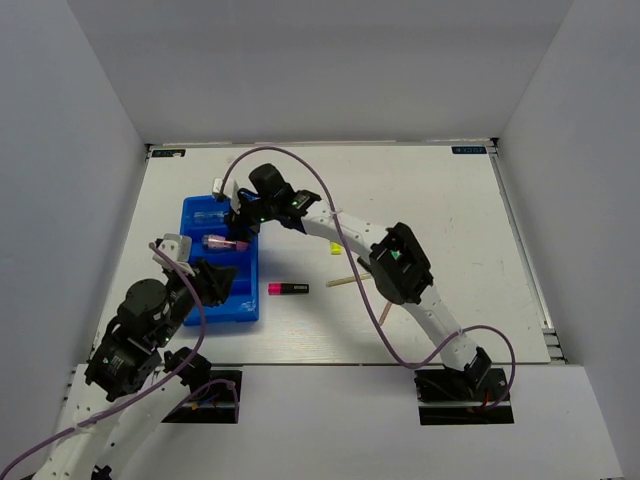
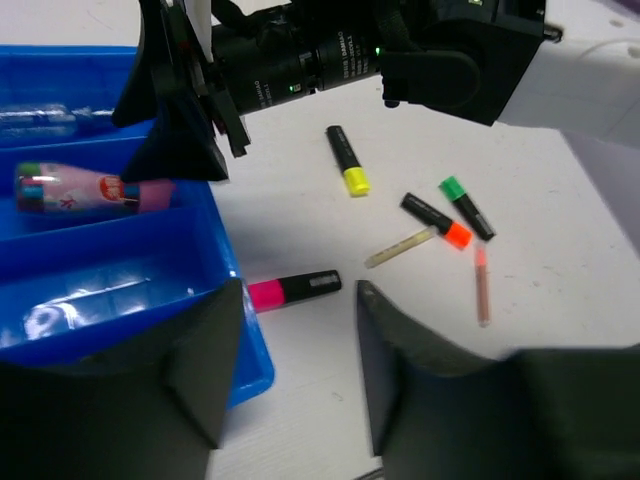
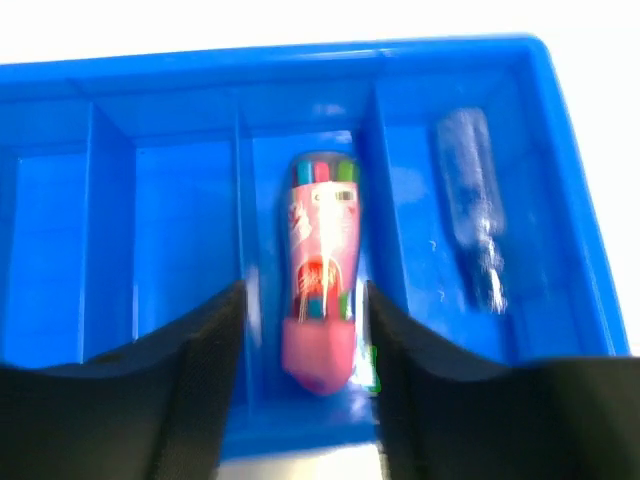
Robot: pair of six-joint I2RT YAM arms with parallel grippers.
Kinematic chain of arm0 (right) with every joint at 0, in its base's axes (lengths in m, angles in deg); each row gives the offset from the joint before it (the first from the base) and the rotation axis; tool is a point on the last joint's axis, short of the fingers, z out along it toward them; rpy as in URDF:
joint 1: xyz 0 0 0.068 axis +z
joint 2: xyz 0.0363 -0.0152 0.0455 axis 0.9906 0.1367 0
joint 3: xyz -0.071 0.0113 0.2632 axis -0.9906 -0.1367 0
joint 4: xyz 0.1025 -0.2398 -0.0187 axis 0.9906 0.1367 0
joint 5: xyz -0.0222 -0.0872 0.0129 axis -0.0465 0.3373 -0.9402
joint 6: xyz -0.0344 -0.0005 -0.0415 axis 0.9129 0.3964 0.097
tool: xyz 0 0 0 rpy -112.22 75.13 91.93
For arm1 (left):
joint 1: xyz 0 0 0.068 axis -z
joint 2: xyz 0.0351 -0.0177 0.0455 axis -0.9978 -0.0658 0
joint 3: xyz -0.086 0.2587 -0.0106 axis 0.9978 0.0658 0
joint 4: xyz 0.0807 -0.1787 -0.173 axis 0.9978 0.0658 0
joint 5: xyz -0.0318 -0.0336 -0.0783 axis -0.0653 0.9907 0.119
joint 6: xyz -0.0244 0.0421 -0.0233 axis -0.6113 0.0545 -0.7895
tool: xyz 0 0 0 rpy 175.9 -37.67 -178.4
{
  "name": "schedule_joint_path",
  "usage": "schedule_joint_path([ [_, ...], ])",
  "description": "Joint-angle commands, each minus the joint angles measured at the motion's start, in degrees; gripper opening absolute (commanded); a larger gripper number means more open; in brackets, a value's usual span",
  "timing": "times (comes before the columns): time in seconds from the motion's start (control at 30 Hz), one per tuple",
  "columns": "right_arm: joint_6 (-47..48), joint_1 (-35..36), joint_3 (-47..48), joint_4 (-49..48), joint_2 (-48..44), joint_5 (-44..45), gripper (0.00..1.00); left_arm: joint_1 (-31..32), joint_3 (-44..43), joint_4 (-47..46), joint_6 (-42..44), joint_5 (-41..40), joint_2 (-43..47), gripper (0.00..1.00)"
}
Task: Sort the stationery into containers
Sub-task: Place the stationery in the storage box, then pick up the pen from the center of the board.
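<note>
The blue tray (image 1: pixel 247 303) lies at the left of the table. A pink tube (image 3: pixel 322 290) lies in one of its middle compartments, and a clear-blue pen (image 3: pixel 468 205) lies in the compartment beside it. My right gripper (image 3: pixel 303 300) hovers open over the tube, one finger on each side and apart from it; it also shows in the top view (image 1: pixel 238 222). My left gripper (image 2: pixel 300 370) is open and empty over the tray's middle. A pink-ended highlighter (image 2: pixel 295 290) lies on the table just ahead of it.
On the table to the right of the tray lie a yellow-ended highlighter (image 2: pixel 348 160), an orange-ended highlighter (image 2: pixel 437 220), a green-ended highlighter (image 2: pixel 466 207), a beige stick (image 2: pixel 400 248) and a thin orange stick (image 2: pixel 482 285). The right arm (image 1: pixel 345 235) stretches above them.
</note>
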Motion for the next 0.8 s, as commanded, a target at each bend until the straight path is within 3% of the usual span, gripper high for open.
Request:
schedule_joint_path([
  [0.0,-4.1,-0.5,-2.4,-4.1,-9.4,7.5,0.5,-0.2,-3.5,1.0,0.0,2.6,-1.7,0.52],
  [0.03,-4.7,-0.7,-2.1,-4.3,-10.0,9.3,0.42,-0.2,-3.7,1.0,-0.1,3.2,-2.0,0.39],
  [0.07,-5.5,-1.3,-2.0,-4.3,-11.5,15.1,0.24,-0.2,-4.6,1.2,0.3,3.8,-3.0,0.31],
  [0.13,-6.3,-1.9,-1.7,-2.0,-13.7,21.3,0.0,-0.2,-5.4,1.8,0.6,5.1,-5.3,0.1],
  [0.2,-6.2,-2.5,-1.7,4.2,-17.0,28.6,0.0,-0.2,-6.8,3.5,1.3,6.8,-10.9,0.0],
  [0.27,-6.6,-3.9,-2.5,8.0,-20.0,35.9,0.0,-0.1,-8.0,5.8,1.8,10.4,-18.9,0.0],
  [0.3,-7.8,-5.5,-5.3,15.2,-21.0,38.4,0.11,-0.2,-9.5,6.7,1.5,11.1,-21.0,0.0],
  [0.33,-7.3,-6.2,-6.5,18.3,-23.8,38.0,0.41,-0.2,-10.0,7.4,1.9,15.0,-23.2,0.0],
  [0.37,-7.0,-7.1,-7.6,21.6,-24.6,36.9,0.6,-0.1,-10.4,8.1,2.7,16.6,-28.1,0.2],
  [0.4,-6.3,-10.2,-11.0,31.4,-26.9,33.9,0.72,-0.1,-12.7,9.8,5.8,18.8,-33.1,0.35],
  [0.43,-6.4,-11.3,-12.1,34.8,-26.9,32.6,0.75,0.0,-13.8,11.4,11.1,21.8,-38.1,0.45],
  [0.47,-6.4,-12.6,-15.0,39.7,-28.6,30.1,0.75,0.2,-15.1,17.4,14.1,28.0,-40.7,0.66],
  [0.5,-6.0,-17.5,-19.5,41.8,-31.0,23.6,0.61,0.4,-19.7,19.8,22.6,29.9,-48.2,0.76],
  [0.53,-3.3,-19.2,-22.1,43.5,-34.2,20.3,0.55,2.5,-21.5,22.0,25.0,29.0,-50.8,0.88],
  [0.6,-1.9,-26.0,-31.9,43.8,-40.5,6.4,0.4,5.9,-26.4,26.7,30.8,23.6,-58.5,0.9],
  [0.63,-1.0,-28.6,-42.8,41.1,-43.3,3.0,0.24,6.7,-28.1,26.7,32.2,22.0,-60.3,0.9],
  [0.67,2.2,-29.4,-46.4,39.8,-50.9,-2.2,0.13,9.7,-28.9,26.9,33.5,18.6,-62.0,0.87],
  [0.7,2.6,-30.2,-49.8,38.3,-53.5,-3.7,0.08,10.6,-29.5,25.7,36.7,17.5,-67.1,0.85],
  [0.73,3.2,-30.3,-58.9,35.0,-55.9,-6.7,0.11,11.3,-31.8,25.5,38.0,16.7,-68.7,0.83],
  [0.77,4.5,-30.3,-61.3,31.8,-62.4,-7.2,0.14,11.9,-32.9,25.7,40.1,16.2,-72.7,0.81],
])
